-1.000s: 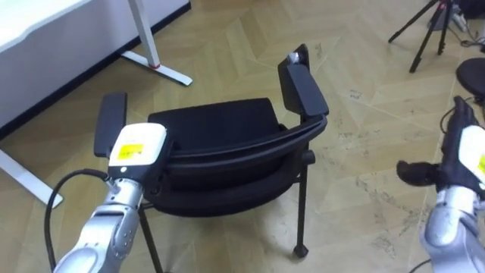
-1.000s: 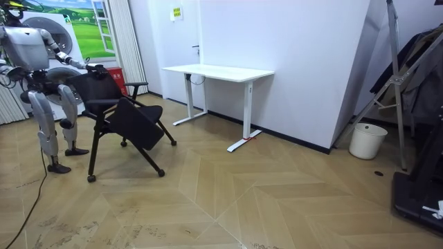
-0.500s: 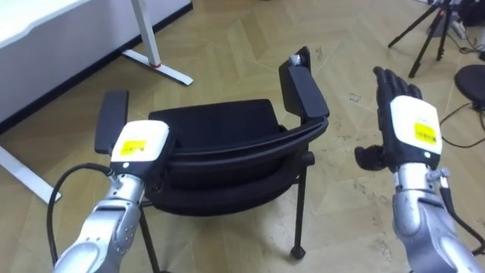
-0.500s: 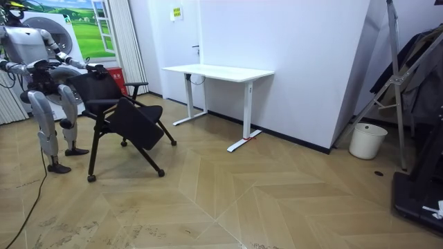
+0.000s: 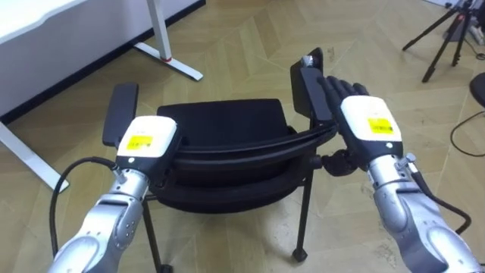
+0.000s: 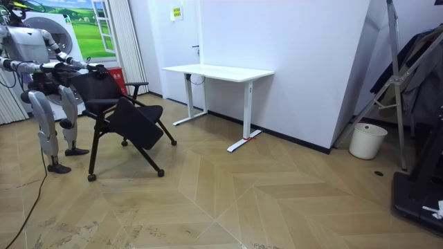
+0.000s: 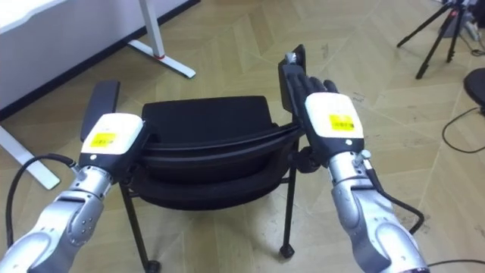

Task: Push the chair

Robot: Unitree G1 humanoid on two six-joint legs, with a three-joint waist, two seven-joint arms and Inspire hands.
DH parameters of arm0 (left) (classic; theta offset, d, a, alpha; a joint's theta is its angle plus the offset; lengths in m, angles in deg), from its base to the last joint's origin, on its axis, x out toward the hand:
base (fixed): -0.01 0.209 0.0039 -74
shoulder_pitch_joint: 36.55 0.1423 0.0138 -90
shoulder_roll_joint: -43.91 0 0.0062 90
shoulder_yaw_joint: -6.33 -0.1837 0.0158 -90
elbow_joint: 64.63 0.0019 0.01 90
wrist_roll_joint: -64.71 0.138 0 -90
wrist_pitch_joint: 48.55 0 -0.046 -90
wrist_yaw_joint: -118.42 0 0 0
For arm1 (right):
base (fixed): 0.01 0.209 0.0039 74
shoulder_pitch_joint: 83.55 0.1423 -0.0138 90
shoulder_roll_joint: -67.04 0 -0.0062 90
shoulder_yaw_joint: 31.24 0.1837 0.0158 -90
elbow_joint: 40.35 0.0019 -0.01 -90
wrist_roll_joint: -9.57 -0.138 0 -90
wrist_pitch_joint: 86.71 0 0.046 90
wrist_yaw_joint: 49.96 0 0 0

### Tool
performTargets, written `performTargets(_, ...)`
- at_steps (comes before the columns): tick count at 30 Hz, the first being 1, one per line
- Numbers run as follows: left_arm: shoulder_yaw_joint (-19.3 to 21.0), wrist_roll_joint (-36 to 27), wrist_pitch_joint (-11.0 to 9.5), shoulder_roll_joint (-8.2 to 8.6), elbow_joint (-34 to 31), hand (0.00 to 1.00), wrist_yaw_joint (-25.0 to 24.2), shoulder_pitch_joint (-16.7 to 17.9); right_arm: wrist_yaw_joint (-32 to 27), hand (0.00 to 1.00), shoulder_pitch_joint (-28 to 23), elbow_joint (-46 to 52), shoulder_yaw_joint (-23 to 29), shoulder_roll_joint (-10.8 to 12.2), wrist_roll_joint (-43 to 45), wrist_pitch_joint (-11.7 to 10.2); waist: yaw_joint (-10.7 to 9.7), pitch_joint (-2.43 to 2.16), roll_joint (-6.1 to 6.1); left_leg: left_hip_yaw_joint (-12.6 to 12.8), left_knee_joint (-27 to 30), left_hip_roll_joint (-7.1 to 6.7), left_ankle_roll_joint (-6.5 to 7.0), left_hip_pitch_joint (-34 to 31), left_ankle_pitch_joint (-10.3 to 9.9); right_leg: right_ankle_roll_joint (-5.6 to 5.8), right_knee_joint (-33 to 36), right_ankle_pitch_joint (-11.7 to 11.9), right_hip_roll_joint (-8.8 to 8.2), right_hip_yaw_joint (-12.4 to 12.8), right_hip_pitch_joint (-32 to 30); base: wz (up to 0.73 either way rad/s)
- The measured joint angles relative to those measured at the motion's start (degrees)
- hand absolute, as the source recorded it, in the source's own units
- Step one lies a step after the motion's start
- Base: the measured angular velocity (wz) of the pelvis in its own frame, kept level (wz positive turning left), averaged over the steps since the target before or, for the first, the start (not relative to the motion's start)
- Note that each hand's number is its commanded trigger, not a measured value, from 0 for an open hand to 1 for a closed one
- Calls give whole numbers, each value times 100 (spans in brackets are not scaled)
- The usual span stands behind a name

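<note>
Parquet floor holds the chair directly ahead: left robot hand on its backrest, fingers hidden so grip unclear, right robot hand straight-fingered beside its right armrest.

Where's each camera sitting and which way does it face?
Left eye view: on the robot's head, looking down at the chair; both forearms show, left hand and right hand at its back.
Right eye view: same head, slightly to one side, same downward look, same forearms and hands.
Room view: standing off in the room, facing the desk; the whole robot stands behind the chair at the room view's left.
Shared: all show chair and desk; eye views nearly match.
</note>
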Motion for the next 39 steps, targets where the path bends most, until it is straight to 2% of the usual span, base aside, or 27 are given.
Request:
performTargets(6,-12,0,-167,-35,164,100,1,-171,208,0,161,0,-260,-3,261,-45,94,43,-72,-33,-2,1,0,1,0,0,1,0,-1,-11,6,1)
performTargets(10,-21,6,-274,-37,272,100,2,-267,340,0,199,0,-405,-3,314,-98,161,39,-95,-64,3,0,0,-10,1,0,1,0,-3,-31,7,2)
performTargets(22,-123,13,-330,-32,312,100,10,-360,665,0,205,2,-456,15,546,-201,189,30,-105,-140,19,3,1,-51,2,0,1,0,-13,-124,21,4)
performTargets(34,-141,20,-332,-25,312,100,10,-366,786,0,208,2,-696,57,657,-196,188,27,-96,-177,19,3,1,-55,1,0,-8,0,-13,-140,35,0)
performTargets(35,-143,20,-330,-24,312,100,10,-365,792,7,208,2,-719,57,667,-194,188,27,-95,-183,19,3,1,-54,2,0,-9,0,-13,-141,38,0)
performTargets(36,-153,19,-329,-24,314,100,10,-365,810,55,208,2,-781,55,681,-193,184,27,-94,-195,19,3,1,-49,2,0,-16,0,-13,-152,51,5)
performTargets(37,-165,19,-327,-22,318,100,10,-365,820,94,207,-11,-857,55,681,-195,174,28,-94,-213,21,2,1,-37,1,0,-47,0,-14,-165,88,7)
performTargets(38,-172,19,-326,-20,321,100,10,-365,828,100,206,-18,-893,55,682,-196,175,27,-94,-222,21,-3,1,-33,1,0,-81,0,-14,-166,113,6)
performTargets(39,-172,19,-329,-9,319,100,10,-367,851,100,209,-18,-942,56,682,-205,182,30,-89,-240,21,-6,1,-38,1,0,-97,0,-14,-169,119,8)
